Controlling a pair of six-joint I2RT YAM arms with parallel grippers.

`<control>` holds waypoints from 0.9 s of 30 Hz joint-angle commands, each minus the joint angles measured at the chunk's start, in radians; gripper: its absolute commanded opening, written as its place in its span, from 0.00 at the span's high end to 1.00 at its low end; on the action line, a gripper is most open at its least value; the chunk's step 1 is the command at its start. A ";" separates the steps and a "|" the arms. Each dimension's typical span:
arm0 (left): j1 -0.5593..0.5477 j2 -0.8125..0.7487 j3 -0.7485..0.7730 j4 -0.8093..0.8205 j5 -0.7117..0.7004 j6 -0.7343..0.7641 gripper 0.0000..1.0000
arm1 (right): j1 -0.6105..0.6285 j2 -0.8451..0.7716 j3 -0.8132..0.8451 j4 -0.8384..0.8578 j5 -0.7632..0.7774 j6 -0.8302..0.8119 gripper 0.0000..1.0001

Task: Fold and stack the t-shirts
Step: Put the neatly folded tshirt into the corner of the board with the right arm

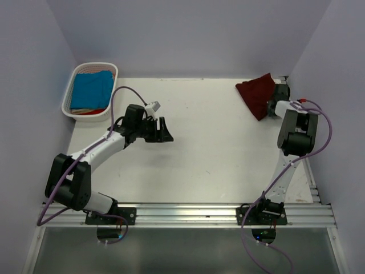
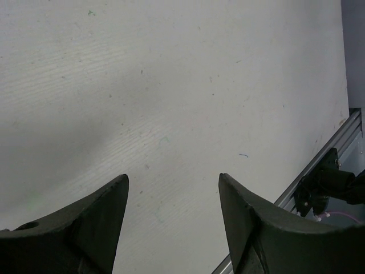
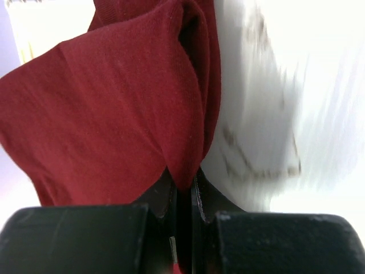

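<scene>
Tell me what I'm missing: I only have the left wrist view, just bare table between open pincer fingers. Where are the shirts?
Observer: The maroon t-shirt is bunched in the far right corner of the table, as the top camera shows.
Operator: Is anything holding it?
Observer: Yes, the right pincer is shut on a fold of it.
Operator: And the other shirt?
Observer: The turquoise t-shirt lies in the white basket at far left.

Matt maroon knit cloth t-shirt [image 3: 114, 97]; slatted white plastic basket [image 1: 71, 91].
</scene>
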 commanded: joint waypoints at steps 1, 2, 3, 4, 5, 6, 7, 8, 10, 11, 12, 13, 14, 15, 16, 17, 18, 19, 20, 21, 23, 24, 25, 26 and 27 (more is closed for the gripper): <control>-0.005 0.000 0.050 0.000 0.025 -0.001 0.32 | -0.058 0.062 0.019 0.026 0.031 0.015 1.00; -0.005 0.011 0.053 -0.001 0.027 -0.001 0.32 | -0.067 0.068 0.020 0.040 0.033 0.015 1.00; -0.005 0.016 0.062 -0.001 0.028 -0.003 0.32 | -0.070 0.068 0.019 0.057 0.039 0.015 1.00; -0.005 0.019 0.067 -0.001 0.030 -0.005 0.33 | -0.075 0.068 0.011 0.077 0.044 0.016 1.00; -0.005 0.025 0.080 -0.007 0.030 -0.006 0.33 | -0.081 0.079 0.014 0.109 0.044 0.012 1.00; -0.005 0.027 0.085 -0.009 0.030 -0.005 0.33 | -0.084 0.094 0.028 0.112 0.038 0.003 1.00; -0.005 0.028 0.090 -0.009 0.030 -0.003 0.33 | -0.091 0.108 0.074 0.102 0.030 -0.002 1.00; -0.005 0.031 0.093 -0.014 0.025 -0.003 0.33 | -0.093 0.122 0.091 0.100 0.019 -0.011 1.00; -0.005 0.040 0.103 -0.017 0.025 -0.001 0.33 | -0.099 0.140 0.083 0.144 0.007 -0.002 1.00; -0.005 0.048 0.108 -0.020 0.027 -0.001 0.33 | -0.104 0.149 0.083 0.191 -0.007 0.006 1.00; -0.005 0.051 0.110 -0.023 0.027 -0.001 0.33 | -0.107 0.177 0.091 0.206 -0.056 0.003 1.00; -0.005 0.057 0.111 -0.021 0.027 -0.003 0.33 | -0.113 0.198 0.126 0.204 -0.083 -0.002 1.00; -0.005 0.057 0.111 -0.018 0.027 -0.005 0.33 | -0.113 0.215 0.146 0.239 -0.107 -0.011 1.00; -0.005 0.060 0.113 -0.014 0.027 -0.008 0.33 | -0.114 0.247 0.160 0.256 -0.160 -0.019 1.00; -0.005 0.068 0.116 -0.018 0.028 -0.008 0.33 | -0.114 0.260 0.183 0.264 -0.179 -0.019 1.00; -0.005 0.073 0.120 -0.018 0.030 -0.008 0.33 | -0.114 0.270 0.191 0.285 -0.197 -0.017 1.00; -0.005 0.074 0.120 -0.017 0.030 -0.011 0.34 | -0.114 0.280 0.192 0.310 -0.215 -0.017 1.00; -0.005 0.076 0.120 -0.012 0.031 -0.014 0.34 | -0.114 0.292 0.197 0.328 -0.248 -0.022 1.00; -0.005 0.076 0.120 -0.011 0.030 -0.015 0.34 | -0.114 0.294 0.197 0.345 -0.255 -0.030 1.00; -0.006 0.074 0.120 -0.011 0.031 -0.015 0.34 | -0.114 0.294 0.194 0.364 -0.271 -0.039 1.00; -0.006 0.074 0.116 -0.003 0.030 -0.015 0.34 | -0.114 0.286 0.175 0.399 -0.302 -0.057 1.00; -0.006 0.077 0.114 0.000 0.031 -0.018 0.34 | -0.114 0.280 0.148 0.420 -0.317 -0.063 1.00; -0.006 0.077 0.114 0.005 0.034 -0.020 0.34 | -0.114 0.274 0.136 0.443 -0.335 -0.074 1.00; -0.006 0.080 0.110 0.011 0.042 -0.023 0.34 | -0.116 0.261 0.120 0.478 -0.361 -0.091 1.00; -0.006 0.082 0.107 0.020 0.046 -0.028 0.34 | -0.114 0.251 0.102 0.496 -0.367 -0.096 1.00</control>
